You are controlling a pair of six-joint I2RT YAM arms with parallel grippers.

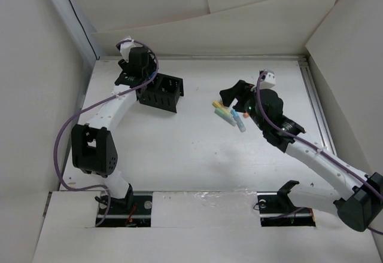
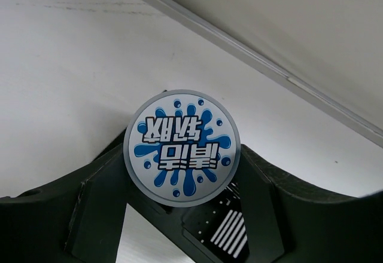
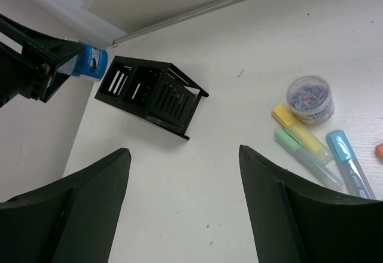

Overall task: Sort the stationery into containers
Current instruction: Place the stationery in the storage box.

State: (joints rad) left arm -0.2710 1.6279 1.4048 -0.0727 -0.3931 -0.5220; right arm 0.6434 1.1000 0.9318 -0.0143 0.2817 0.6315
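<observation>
White table (image 1: 179, 149), pale panel walls (image 1: 251, 30) around it, metal rail (image 1: 316, 104) along its right edge

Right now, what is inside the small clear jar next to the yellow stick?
Inside the clear jar, many small coloured pieces show in the right wrist view, maybe paper clips. Whatever lies beneath them at the bottom is covered.

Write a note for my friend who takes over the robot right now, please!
Left end effector: shut on a round blue-labelled tub, held beside the black organizer, not in it.
Right end effector: open, empty, over the table near the pile.
On the table: clear jar, yellow stick, green stick, blue stick, orange stick at the picture's edge.
Done: nothing shows inside the organizer.
Left: put the tub in, then the jar and four sticks.
</observation>
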